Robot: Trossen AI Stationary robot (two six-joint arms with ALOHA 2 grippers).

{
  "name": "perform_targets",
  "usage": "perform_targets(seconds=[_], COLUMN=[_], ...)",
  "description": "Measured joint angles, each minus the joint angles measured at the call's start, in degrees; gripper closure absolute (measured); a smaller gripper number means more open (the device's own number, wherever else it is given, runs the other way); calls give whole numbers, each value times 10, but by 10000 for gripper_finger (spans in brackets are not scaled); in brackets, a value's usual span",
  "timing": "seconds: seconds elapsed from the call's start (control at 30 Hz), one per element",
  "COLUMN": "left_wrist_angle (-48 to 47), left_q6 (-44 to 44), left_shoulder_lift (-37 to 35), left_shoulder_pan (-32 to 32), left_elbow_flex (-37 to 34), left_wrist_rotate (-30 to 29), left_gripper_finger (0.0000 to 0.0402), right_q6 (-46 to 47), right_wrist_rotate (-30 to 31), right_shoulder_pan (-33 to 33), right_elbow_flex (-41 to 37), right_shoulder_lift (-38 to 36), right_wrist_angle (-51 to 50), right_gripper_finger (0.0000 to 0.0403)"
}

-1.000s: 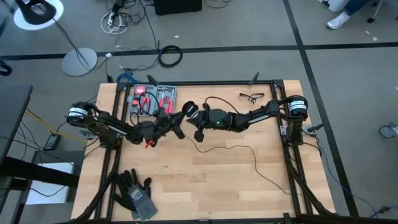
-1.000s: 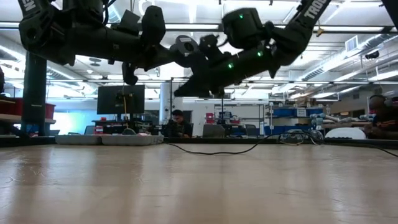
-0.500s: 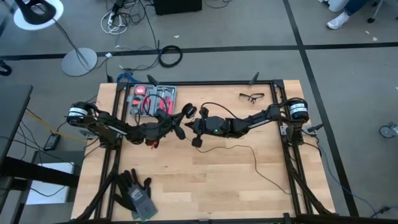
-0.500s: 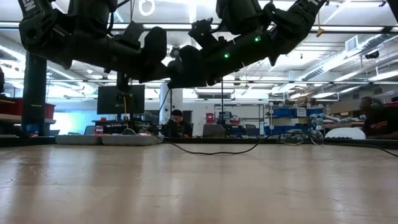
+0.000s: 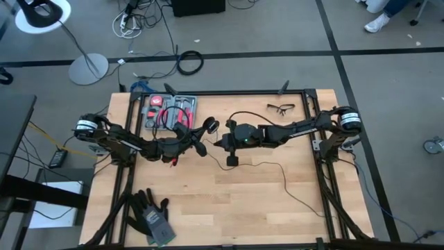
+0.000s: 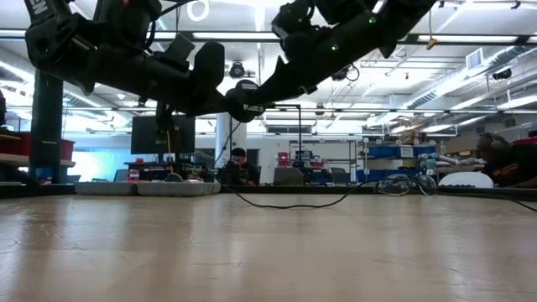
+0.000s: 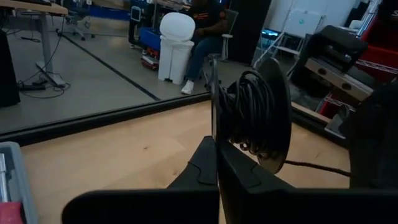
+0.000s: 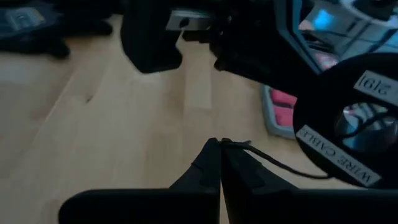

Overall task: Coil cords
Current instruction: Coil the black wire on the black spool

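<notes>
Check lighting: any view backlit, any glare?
Low view: both arms are dark silhouettes against bright ceiling lights, with a pale sheen on the table. High view: even light, thin cord reads clearly on the wood. Left wrist view: spool dark, little detail.

A robotics lab or workshop: the wooden table (image 5: 229, 201) sits in a black metal frame on grey carpet. Beyond it, mid-frame in the low view, a monitor (image 6: 163, 133), stocked shelving (image 6: 394, 159) at right, ceiling strip lights, and a seated person (image 6: 241, 166).
</notes>
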Motion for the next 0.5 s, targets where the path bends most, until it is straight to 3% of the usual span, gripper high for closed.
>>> perform_targets(seconds=[0.17, 0.5], left_wrist_angle=[6, 9], left_q6=[-9, -48], left_shoulder_lift=[0, 0], left_shoulder_pan=[0, 1], left_elbow_flex=[0, 0], left_wrist_rotate=[1, 1], left_gripper_finger=[402, 402], right_q6=[-13, -63], right_wrist_rotate=[-54, -77], right_shoulder_pan=[-6, -9], right_elbow_flex=[0, 0], right_shoulder_lift=[-8, -8], right_wrist_angle=[-3, -24], right_gripper_finger=[403, 403])
